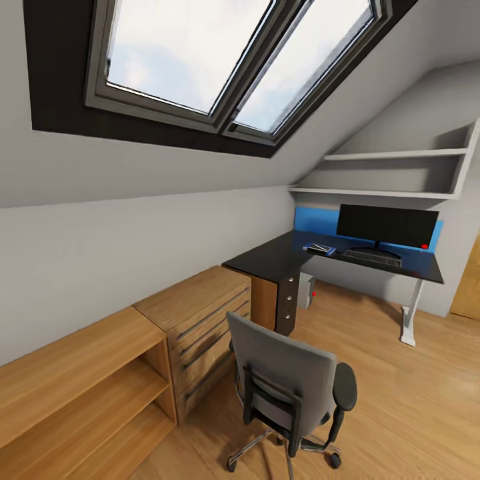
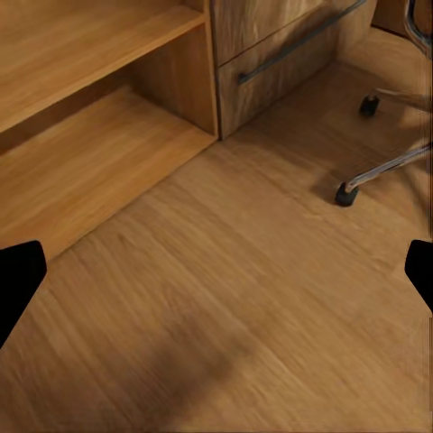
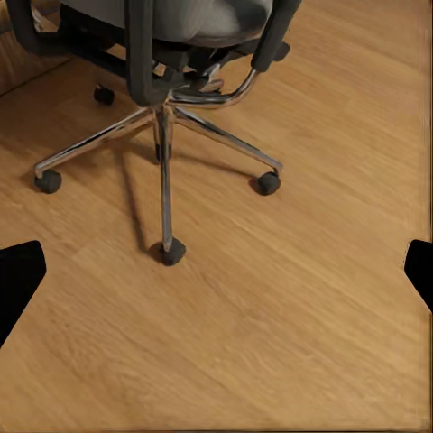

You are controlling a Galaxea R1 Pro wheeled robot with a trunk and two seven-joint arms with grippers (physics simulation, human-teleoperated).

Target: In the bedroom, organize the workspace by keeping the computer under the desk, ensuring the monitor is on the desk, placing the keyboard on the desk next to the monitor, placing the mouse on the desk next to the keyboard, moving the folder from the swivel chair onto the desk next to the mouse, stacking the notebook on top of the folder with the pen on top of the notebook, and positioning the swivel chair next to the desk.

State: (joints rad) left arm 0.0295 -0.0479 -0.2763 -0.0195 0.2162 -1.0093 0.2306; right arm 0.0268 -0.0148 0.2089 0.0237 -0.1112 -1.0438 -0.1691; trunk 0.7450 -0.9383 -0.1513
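Note:
The black-topped desk (image 1: 267, 257) stands in the far right corner. On it are the monitor (image 1: 387, 227) and, in front of it, the keyboard (image 1: 372, 258). A small flat blue object (image 1: 320, 249) lies left of the keyboard; I cannot tell what it is. The computer (image 1: 308, 291) sits under the desk. The swivel chair (image 1: 287, 380) faces away from me, its back hiding the seat. Its chrome base (image 3: 167, 135) is close to my right gripper (image 3: 216, 271), which is open. My left gripper (image 2: 216, 275) is open over the floor. Folder, notebook, pen and mouse are hidden or too small to tell.
A low oak shelf unit (image 1: 80, 380) and drawer unit (image 1: 200, 313) line the left wall under the skylight (image 1: 220, 60). The shelf's bottom bay (image 2: 81, 171) is near my left gripper. Wood-plank floor (image 1: 413, 400) lies open right of the chair. Grey wall shelves (image 1: 393, 173) hang above the desk.

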